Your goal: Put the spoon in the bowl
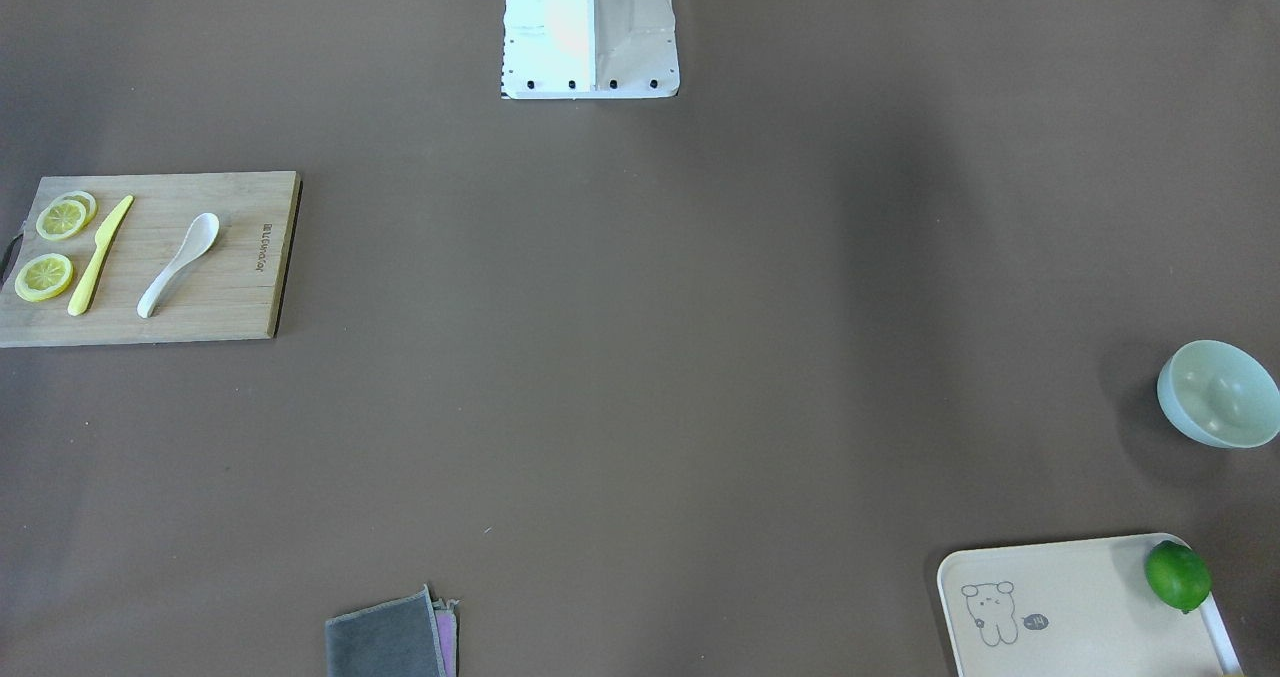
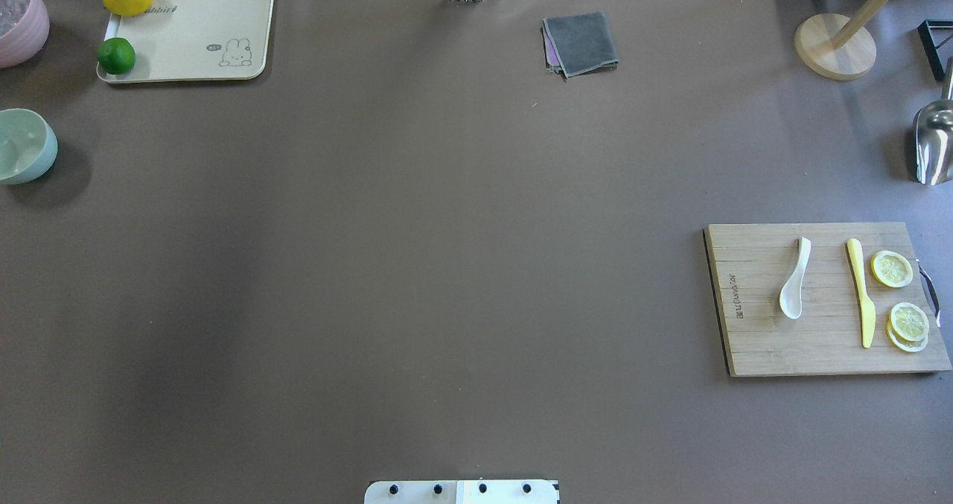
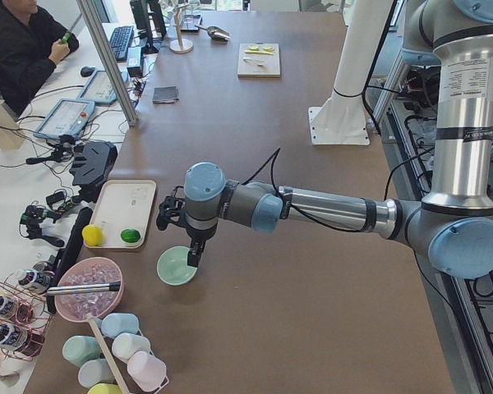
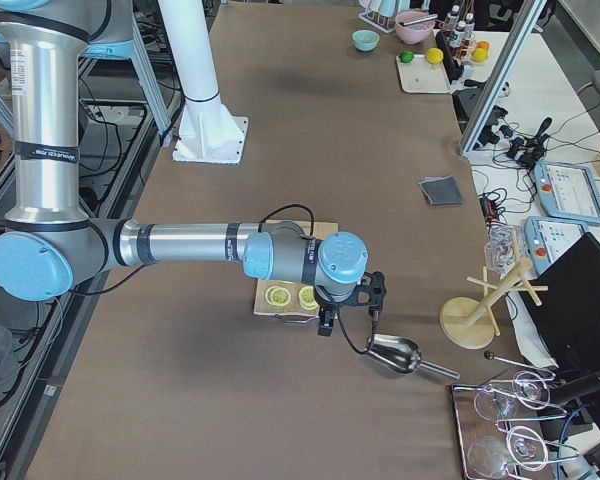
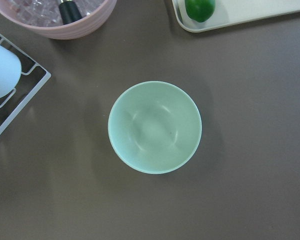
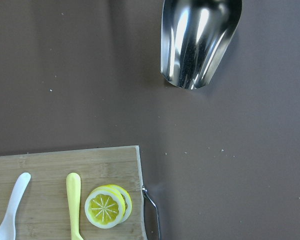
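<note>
- Spoon lies on the wooden cutting board near the desk's right end, well apart from the bowl, which stands at the left end toward the far corner.
- Its long axis runs almost from the far edge to the robot's edge. The handle points to the far edge and the deep scoop to the robot's side.
- The right gripper is the nearer one. It hangs over the outer end of the board, beside a metal scoop, so the spoon lies from it toward the middle of the desk, past the yellow knife and the lemon slices.
- The left gripper hangs above the bowl, which looks empty in its wrist view.
- Both grippers show only in the side views, so I cannot tell how far they are open; nothing seems to be held.
- The board is flat, and the spoon is glossy and low, so I think it may slip in the fingers.
- The knife is near the spoon but not touching it, with some room for fingers across the handle.
</note>
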You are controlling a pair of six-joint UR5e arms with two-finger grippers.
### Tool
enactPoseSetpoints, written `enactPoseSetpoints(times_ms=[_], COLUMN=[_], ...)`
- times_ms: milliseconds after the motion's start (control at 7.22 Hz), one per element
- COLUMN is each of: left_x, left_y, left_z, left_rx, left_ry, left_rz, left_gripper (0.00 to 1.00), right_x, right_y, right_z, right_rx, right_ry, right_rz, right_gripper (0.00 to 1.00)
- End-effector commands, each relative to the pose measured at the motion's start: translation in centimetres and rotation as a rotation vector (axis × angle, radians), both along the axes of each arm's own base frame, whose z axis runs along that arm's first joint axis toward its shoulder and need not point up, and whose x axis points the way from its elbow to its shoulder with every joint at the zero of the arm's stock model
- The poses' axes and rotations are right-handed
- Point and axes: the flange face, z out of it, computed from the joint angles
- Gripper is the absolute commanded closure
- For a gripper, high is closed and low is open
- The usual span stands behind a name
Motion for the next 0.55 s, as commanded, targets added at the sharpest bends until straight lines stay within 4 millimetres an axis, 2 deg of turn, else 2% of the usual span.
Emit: enactPoseSetpoints(times_ms=[0,415], left_x=[-0.55,-0.48], left_y=[0.12,0.10], left_z=[0.02,0.62], left_rx=[-0.003,-0.015], left_ry=[-0.001,-0.001], left_rz=[-0.011,-0.010], left_gripper=[0.02,0.02], right_x=[-0.98,-0.90], right_y=[-2.04,-1.76], right_z=[0.10,0.06], right_rx=[-0.023,-0.045], right_ry=[0.005,0.008], right_rz=[-0.007,0.016], right_gripper=[0.00,0.00])
